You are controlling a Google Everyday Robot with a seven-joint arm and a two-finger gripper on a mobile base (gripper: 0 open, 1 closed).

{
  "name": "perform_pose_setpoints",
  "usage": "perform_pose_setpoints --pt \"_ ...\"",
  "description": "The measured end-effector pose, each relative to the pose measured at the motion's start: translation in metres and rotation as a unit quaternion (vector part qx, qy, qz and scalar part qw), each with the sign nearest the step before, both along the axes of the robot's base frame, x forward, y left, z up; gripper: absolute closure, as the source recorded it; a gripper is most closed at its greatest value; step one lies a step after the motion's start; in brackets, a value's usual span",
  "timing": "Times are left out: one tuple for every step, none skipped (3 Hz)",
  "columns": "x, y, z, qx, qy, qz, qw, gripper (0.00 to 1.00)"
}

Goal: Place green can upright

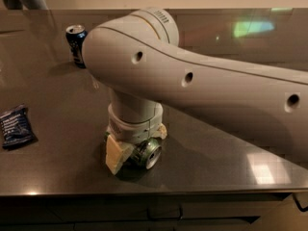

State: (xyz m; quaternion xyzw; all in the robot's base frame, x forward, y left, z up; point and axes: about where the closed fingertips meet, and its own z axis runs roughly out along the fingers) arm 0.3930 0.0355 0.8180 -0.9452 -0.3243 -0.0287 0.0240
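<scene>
Spanning the whole scene from left to right, the dark glossy table (216,177) is the largest item you have to check; its near edge runs along the bottom of the view.

Your arm (202,81) comes next. It is a thick cream-white link that enters from the right, crosses above the table top and turns straight down at a rounded elbow left of centre.

Below that elbow the wrist ends in the gripper (139,147), which is down at the table surface, near the near edge and slightly left of centre. Its cream fingers (115,155) stand on either flank of the green can, one on the near left and one on the far right, and they are closing on the can but do not yet grip it.

A dark blue crumpled packet (17,126) lies flat at the left edge, well apart from the gripper.

A dark blue can (76,44) stands upright at the far left, partly hidden behind the elbow.

The green can (148,154) lies on its side on the table directly under the wrist, with its silver end facing near and right.
</scene>
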Motion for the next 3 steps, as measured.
perform_pose_setpoints --pt "0.000 0.000 0.005 0.000 0.000 0.000 1.0000 0.64" --pt "0.000 0.000 0.011 0.000 0.000 0.000 1.0000 0.88" --pt "0.004 0.010 0.030 0.003 -0.005 -0.030 0.9995 1.00"
